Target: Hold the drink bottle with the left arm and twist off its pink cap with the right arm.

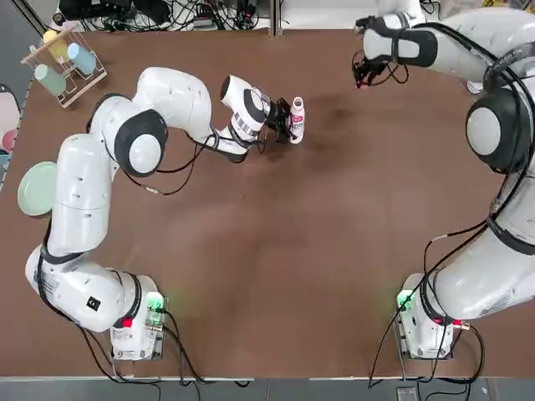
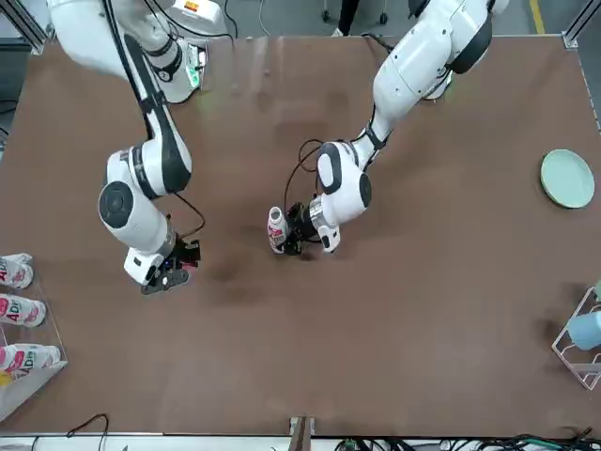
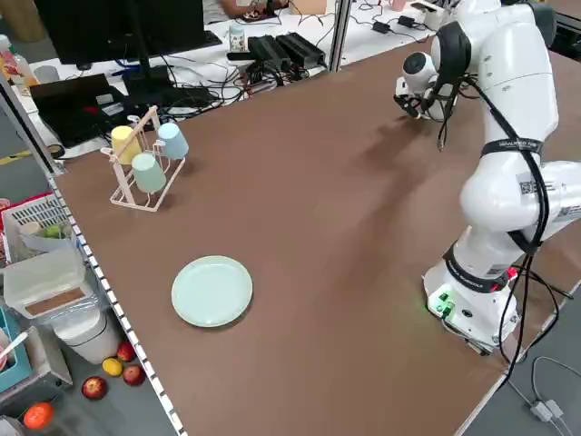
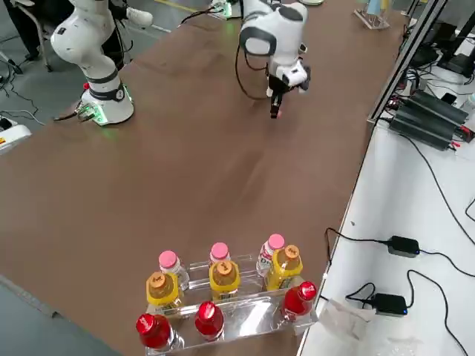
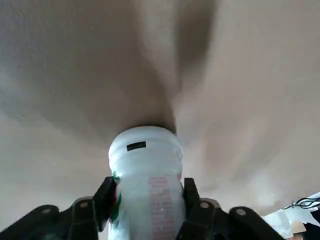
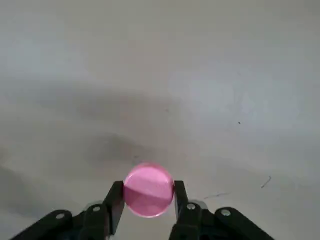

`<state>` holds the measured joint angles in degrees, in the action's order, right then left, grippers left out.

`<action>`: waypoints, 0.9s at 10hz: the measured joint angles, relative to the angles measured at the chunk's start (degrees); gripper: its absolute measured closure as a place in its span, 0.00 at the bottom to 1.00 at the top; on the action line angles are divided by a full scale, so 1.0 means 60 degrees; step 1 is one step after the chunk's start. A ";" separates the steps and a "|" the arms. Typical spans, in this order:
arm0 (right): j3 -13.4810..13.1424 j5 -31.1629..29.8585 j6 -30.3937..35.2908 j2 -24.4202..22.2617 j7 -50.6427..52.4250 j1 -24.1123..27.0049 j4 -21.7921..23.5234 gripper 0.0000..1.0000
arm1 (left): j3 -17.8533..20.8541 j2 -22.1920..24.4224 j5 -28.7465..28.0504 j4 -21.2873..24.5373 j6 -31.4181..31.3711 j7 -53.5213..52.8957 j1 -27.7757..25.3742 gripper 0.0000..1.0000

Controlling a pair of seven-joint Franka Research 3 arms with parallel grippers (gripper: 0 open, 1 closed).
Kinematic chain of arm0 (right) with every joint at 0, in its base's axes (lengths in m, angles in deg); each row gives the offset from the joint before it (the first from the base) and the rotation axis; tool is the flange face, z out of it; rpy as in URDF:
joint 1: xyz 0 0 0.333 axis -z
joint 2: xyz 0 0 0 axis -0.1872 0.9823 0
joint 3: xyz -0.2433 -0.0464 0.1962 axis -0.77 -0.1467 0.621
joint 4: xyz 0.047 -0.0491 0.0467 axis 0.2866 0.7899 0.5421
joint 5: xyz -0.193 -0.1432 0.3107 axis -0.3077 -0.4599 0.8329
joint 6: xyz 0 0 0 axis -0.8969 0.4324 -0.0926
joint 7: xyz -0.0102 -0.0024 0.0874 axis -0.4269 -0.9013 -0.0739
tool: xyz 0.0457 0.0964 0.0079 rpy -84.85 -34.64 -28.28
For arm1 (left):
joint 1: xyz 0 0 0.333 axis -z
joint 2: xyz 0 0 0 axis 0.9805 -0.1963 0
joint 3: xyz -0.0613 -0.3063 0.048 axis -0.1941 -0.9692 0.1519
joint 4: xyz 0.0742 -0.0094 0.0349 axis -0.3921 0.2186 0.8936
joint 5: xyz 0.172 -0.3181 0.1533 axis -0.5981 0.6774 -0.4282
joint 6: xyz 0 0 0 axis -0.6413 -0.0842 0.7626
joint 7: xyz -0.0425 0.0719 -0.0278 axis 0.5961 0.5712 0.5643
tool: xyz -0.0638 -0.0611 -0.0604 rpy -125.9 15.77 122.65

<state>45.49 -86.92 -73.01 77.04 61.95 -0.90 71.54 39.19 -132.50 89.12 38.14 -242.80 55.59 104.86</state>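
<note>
The right wrist view shows pink cap (image 6: 149,190) gripped.

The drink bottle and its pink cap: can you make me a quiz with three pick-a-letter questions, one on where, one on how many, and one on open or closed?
1. Where is the pink cap?
A) on the green plate
B) between the right gripper's fingers
C) in the cup rack

2. How many cups are in the cup rack?
A) two
B) five
C) three

3. How is the left gripper?
A) closed on the drink bottle
B) wide open and holding nothing
C) closed on a cup

Answers:
1: B, the right gripper pinches the pink cap, away from the bottle.
2: C, the cup rack has one yellow, one green and one blue cup.
3: A, the left gripper has its fingers against both sides of the drink bottle.
</note>
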 joint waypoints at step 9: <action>0.0027 0.0000 -0.1938 0.1417 0.0124 0.0180 0.0497 0.37 | 0.0015 -0.0027 0.0000 -0.0046 -0.0001 -0.0010 0.0016 0.26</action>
<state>45.65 -86.91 -84.64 85.53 62.70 0.18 74.53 39.28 -132.66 89.12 37.86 -242.80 55.53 104.95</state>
